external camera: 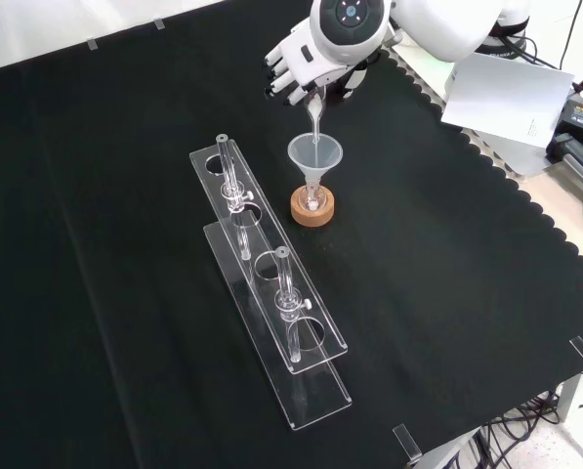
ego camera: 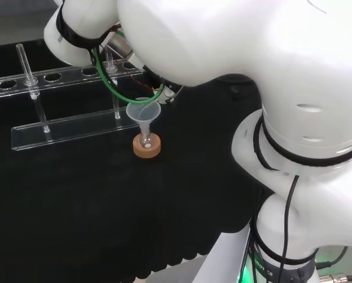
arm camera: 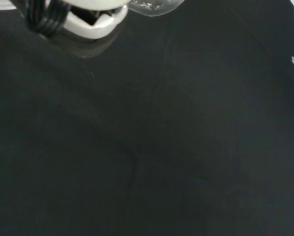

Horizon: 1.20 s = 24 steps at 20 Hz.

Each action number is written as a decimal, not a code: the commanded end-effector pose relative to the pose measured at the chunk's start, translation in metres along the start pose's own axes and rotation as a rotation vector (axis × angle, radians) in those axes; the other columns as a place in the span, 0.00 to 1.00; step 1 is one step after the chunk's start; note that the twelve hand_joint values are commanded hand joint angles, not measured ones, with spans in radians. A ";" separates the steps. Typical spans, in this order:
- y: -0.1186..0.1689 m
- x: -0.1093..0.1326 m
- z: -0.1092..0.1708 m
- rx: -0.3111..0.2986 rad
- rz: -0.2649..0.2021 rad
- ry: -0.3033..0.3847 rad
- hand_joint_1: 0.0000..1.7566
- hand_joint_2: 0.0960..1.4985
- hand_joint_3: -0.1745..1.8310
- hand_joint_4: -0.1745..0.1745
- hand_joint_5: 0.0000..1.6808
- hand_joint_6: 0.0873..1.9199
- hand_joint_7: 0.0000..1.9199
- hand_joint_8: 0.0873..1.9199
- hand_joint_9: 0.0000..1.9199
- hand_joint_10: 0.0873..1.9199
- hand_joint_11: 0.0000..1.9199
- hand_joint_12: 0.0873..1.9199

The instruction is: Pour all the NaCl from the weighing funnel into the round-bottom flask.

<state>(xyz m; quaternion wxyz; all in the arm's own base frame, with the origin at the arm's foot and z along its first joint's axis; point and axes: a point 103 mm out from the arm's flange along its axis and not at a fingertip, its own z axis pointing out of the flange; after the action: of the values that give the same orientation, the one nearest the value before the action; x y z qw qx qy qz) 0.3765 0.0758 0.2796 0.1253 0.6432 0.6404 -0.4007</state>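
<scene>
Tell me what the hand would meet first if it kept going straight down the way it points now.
Probably the clear funnel seated in the flask on the cork ring: the weighing funnel's spout, held by the hand, already points into its mouth. Depth is uncertain.

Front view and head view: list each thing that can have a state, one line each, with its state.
Black and white hand: fingers curled round the clear weighing funnel, tipped spout down.
Clear weighing funnel: held, its tip pointing into the clear plastic funnel.
Clear plastic funnel: upright, stem in the flask neck.
Round-bottom flask: upright on the cork ring stand.
Clear acrylic rack: standing, holding two glass tubes.
</scene>
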 end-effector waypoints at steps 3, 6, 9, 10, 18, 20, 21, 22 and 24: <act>0.004 0.001 0.002 0.018 0.002 -0.026 0.63 0.45 0.38 1.00 0.71 0.38 0.27 0.31 0.46 0.16 0.39 0.56; 0.005 0.000 0.002 0.016 0.002 -0.035 0.63 0.45 0.38 1.00 0.71 0.38 0.27 0.31 0.46 0.16 0.39 0.56; 0.005 0.001 0.001 0.016 0.001 -0.038 0.63 0.45 0.38 1.00 0.71 0.38 0.27 0.31 0.46 0.16 0.39 0.56; 0.005 0.001 0.001 0.015 0.002 -0.041 0.63 0.45 0.38 1.00 0.71 0.38 0.27 0.31 0.46 0.16 0.39 0.56; 0.004 0.006 -0.002 0.011 0.002 -0.087 0.63 0.45 0.38 1.00 0.71 0.38 0.26 0.31 0.46 0.16 0.39 0.56; 0.004 0.006 -0.002 0.010 0.004 -0.102 0.63 0.45 0.38 1.00 0.71 0.37 0.26 0.31 0.46 0.16 0.39 0.56; 0.004 0.006 -0.003 0.010 0.005 -0.112 0.63 0.45 0.38 1.00 0.71 0.37 0.26 0.31 0.46 0.16 0.39 0.56; 0.004 0.007 -0.003 0.010 0.007 -0.119 0.63 0.45 0.38 1.00 0.71 0.37 0.26 0.31 0.46 0.16 0.39 0.56; 0.004 0.006 -0.004 0.010 0.010 -0.128 0.63 0.45 0.38 1.00 0.71 0.37 0.26 0.31 0.46 0.16 0.38 0.56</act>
<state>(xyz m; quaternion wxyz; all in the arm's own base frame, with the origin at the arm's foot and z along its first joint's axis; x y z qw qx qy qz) 0.3802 0.0814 0.2755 0.1572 0.6235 0.6292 -0.4367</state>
